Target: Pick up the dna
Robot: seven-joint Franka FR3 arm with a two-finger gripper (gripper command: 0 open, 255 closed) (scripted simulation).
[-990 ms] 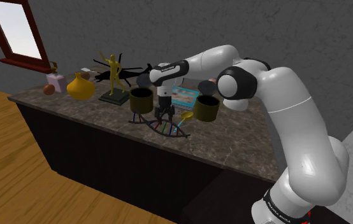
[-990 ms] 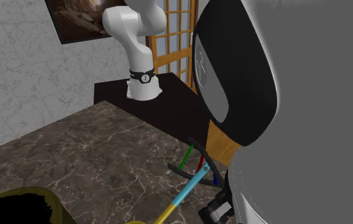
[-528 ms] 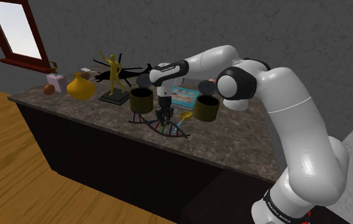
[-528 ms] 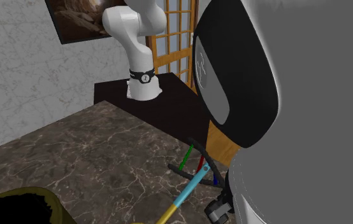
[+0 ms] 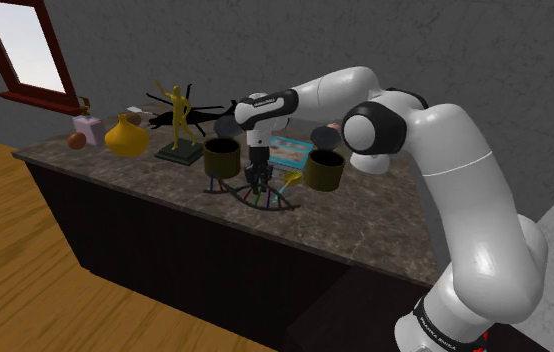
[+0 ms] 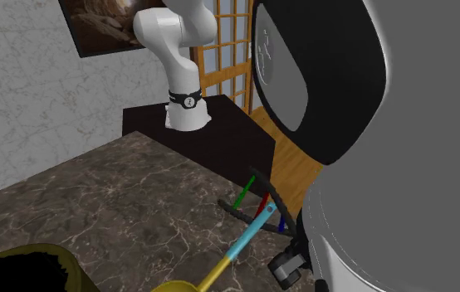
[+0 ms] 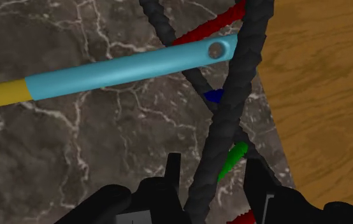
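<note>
Gripper (image 7: 213, 167): pointing down at the desk (image 7: 73, 146), open around the dna (image 7: 236, 89). One black strand of the dna runs up between my two fingers (image 7: 172, 170). A green rung sits just inside one finger. A blue rung and a red rung sit farther along the strand. A second black strand crosses the first beyond my fingertips.

Dna position: under my hand at the desk's front edge, lying lengthwise along it, with the wooden floor (image 7: 322, 95) showing past that edge. I cannot tell whether its ends rest on the desk.

Scoop (image 7: 130, 67): blue handle, yellow toward the bowl, a hole in the blue end. The handle runs across just beyond my fingertips, and its holed end meets the strands. Touching or apart, I cannot tell.

Shoulder view: two dark cups flank my gripper, both behind the dna. One cup (image 5: 222, 157) is on that view's left, the other cup (image 5: 323, 172) on its right. A teal tray (image 5: 290, 150) lies behind my wrist. Farther to the view's left stand a yellow figure (image 5: 175, 118) on a dark base, a black helicopter (image 5: 193, 117) behind it, and a yellow vase (image 5: 125, 136). A window (image 5: 27, 50) with a red-brown frame is on the wall at upper left.

Second exterior view: my white base sits on the dark stand (image 6: 220, 137), beyond the marbled desk.
</note>
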